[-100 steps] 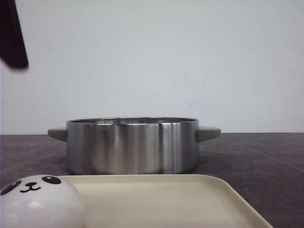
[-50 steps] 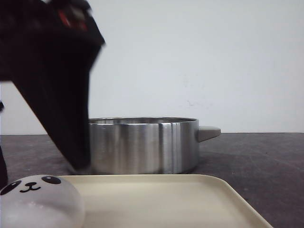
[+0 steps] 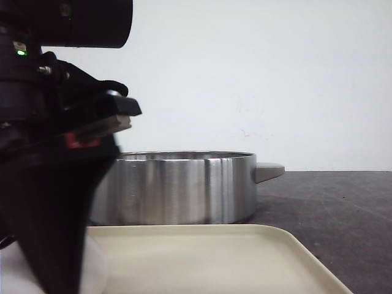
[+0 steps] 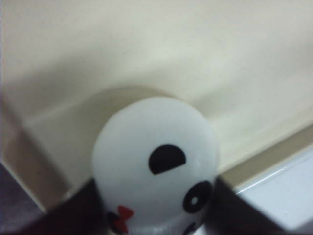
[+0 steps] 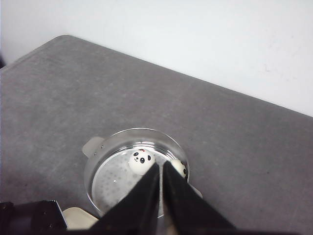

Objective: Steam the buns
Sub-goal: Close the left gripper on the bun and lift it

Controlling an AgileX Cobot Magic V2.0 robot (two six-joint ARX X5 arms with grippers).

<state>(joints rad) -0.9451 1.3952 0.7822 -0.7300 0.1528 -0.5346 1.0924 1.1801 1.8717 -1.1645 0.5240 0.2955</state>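
Note:
A white panda-faced bun (image 4: 146, 132) sits in a corner of the cream tray (image 4: 195, 58). My left gripper (image 4: 154, 188) is open, with one dark finger on each side of this bun, close to or touching it. In the front view the left arm (image 3: 55, 184) hides most of the bun; only a white edge (image 3: 96, 266) shows. Two more buns (image 5: 141, 160) (image 5: 180, 168) lie inside the steel pot (image 5: 98, 164). My right gripper (image 5: 161, 166) is shut and empty, high above the pot. A fourth bun is not in view.
The steel pot (image 3: 184, 190) with grey side handles stands just behind the cream tray (image 3: 233, 257) on the dark grey table (image 3: 337, 214). A white wall rises behind. A tray corner (image 5: 78, 218) and the left arm (image 5: 29, 218) show in the right wrist view.
My left arm has swung in from the upper left and come down over the bun on the tray, now covering it in the front view. The pot and tray have not moved.

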